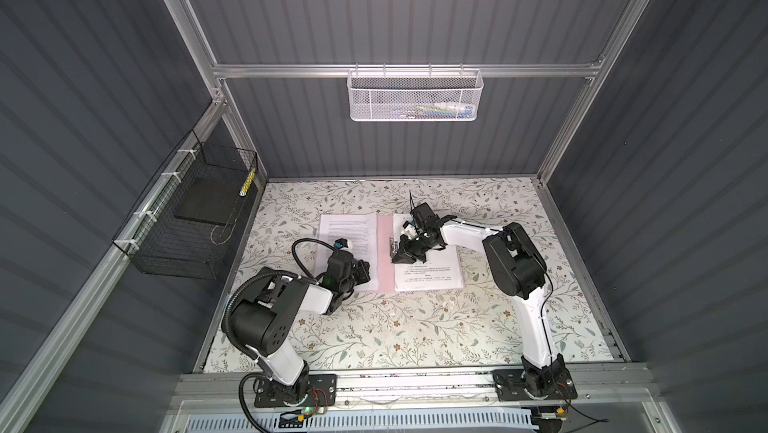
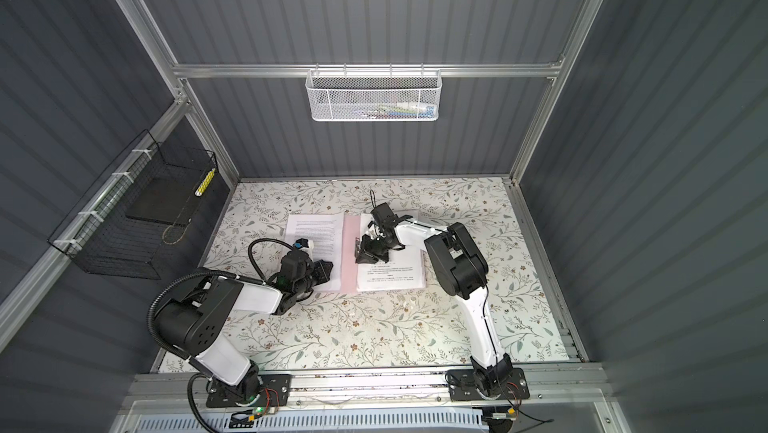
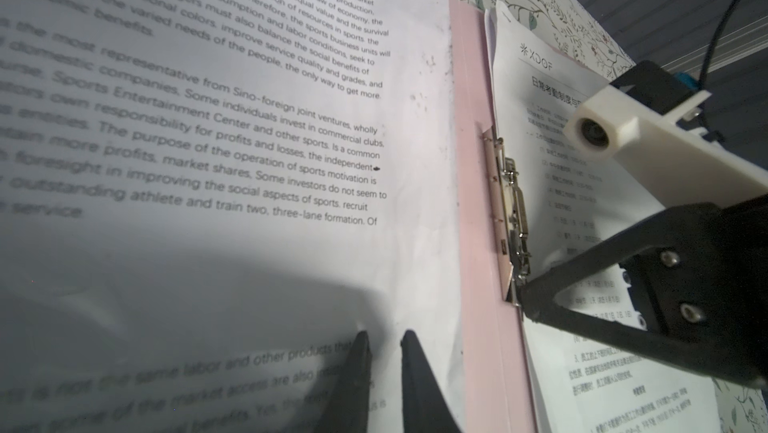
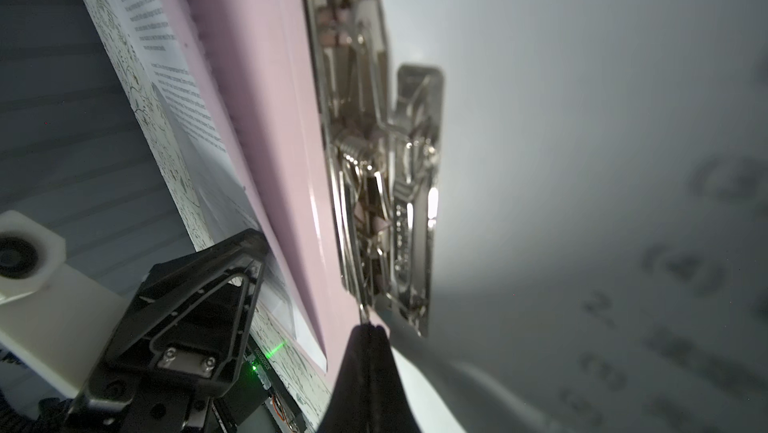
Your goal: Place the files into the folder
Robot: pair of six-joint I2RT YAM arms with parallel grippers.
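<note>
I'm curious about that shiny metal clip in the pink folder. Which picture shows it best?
The right wrist view: the metal clip looms large, spring visible. The left wrist view shows it smaller, side-on. In both top views it is a tiny silvery glint.

Files [image 3: 216,119]: left sheet cut off by the left wrist view's edges, nearest lines blurred; right sheet [image 4: 602,161] too blurred to read in the right wrist view. Folder [image 1: 385,252]: covered by sheets — only the pink spine strip bare. White mesh basket [image 1: 374,94]: coloured contents too small to name. Left gripper [image 3: 384,333]: fingers cut off by the picture's edge.
</note>
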